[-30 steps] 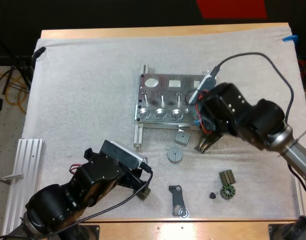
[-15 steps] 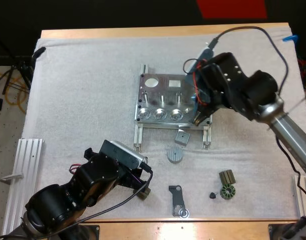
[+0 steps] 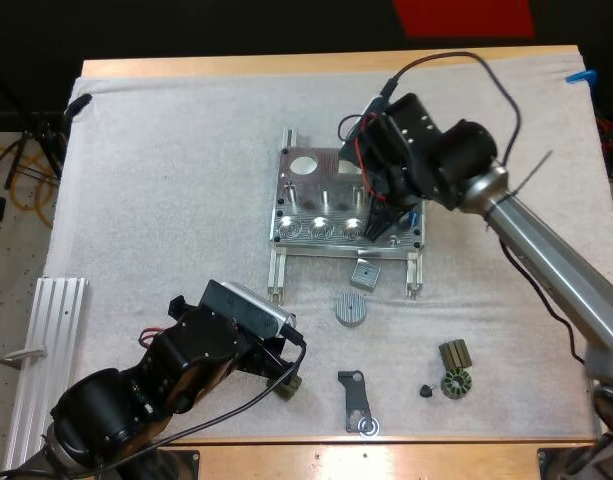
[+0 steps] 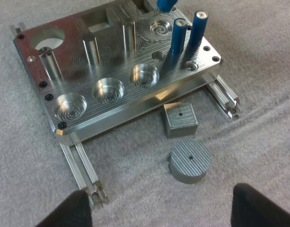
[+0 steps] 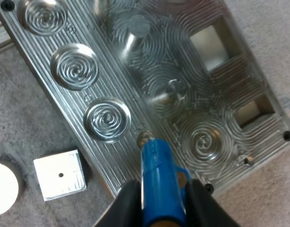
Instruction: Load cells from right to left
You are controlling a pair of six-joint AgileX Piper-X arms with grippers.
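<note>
Cell in hand: the blue cell (image 5: 156,175) is clamped in our right gripper (image 5: 159,191), with a black finger (image 5: 123,205) pressing on each side of its upper body. Its lower end is free.
Where it is: the cell hangs over the metal fixture (image 4: 149,97), its tip still well above the plate.
Cells already loaded: two cells stand upright close together at one end of the fixture, a shorter-looking one (image 4: 179,37) and a taller one (image 4: 199,27).
Left gripper: our left gripper (image 4: 163,203) sits high over the mat on the near side of the fixture. Its fingers are apart and hold nothing.
Loose parts: a small metal block (image 4: 180,120) and a ribbed metal disc (image 4: 189,161) lie on the mat just in front of the fixture, clear of the cell's path.
Handling: we judge the cell to be stiff, smooth and light. It is likely to be slick between hard fingers, and may pivot if its tip catches the rim of the hole.
Where to hold: we would grip across the round body, well up from the lower end, so that plenty of length is free to enter the hole.
Care: we would keep the cell upright and lower it gently. The milled aluminium will not give, so a tilted cell would jam rather than seat.
</note>
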